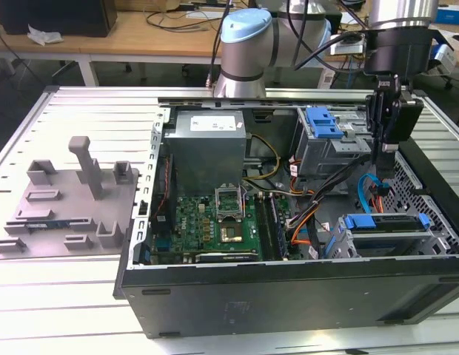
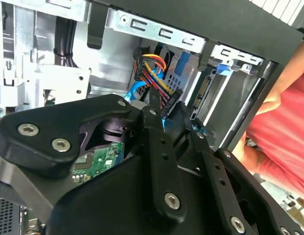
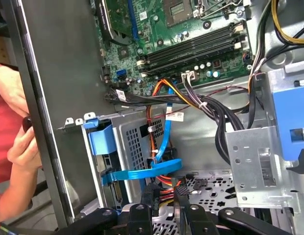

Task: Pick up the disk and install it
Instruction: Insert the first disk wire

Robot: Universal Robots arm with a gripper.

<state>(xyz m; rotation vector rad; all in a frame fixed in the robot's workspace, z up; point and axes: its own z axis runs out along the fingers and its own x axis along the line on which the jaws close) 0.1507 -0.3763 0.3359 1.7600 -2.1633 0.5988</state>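
1. One black open computer case [image 1: 289,296] lies on its side on the ribbed metal table [image 1: 74,111], with its green motherboard [image 1: 215,218] facing up.
2. The flat, rectangular silver disk [image 1: 385,223], edged with a bright blue plastic bracket, sits in a grey metal drive cage [image 1: 348,248]. The cage is inside the case, against the near wall at the exterior view's right end.
3. The disk stands on its edge with the bracket uppermost. Its long axis runs along the case's near wall, so its ends point to the exterior view's left and right.
4. The black hand [image 1: 384,171] [image 3: 164,205] hangs inside the case, near the disk but apart from it and close to a looping blue flat cable [image 3: 147,172]. The hand is partly open.
5. A bare blue plastic latch piece [image 1: 322,122] sits on another cage by the case's far wall, and a grey boxy power supply [image 1: 207,144] stands along that wall too.
6. A person's hand [image 3: 19,142] is just outside the case's wall.
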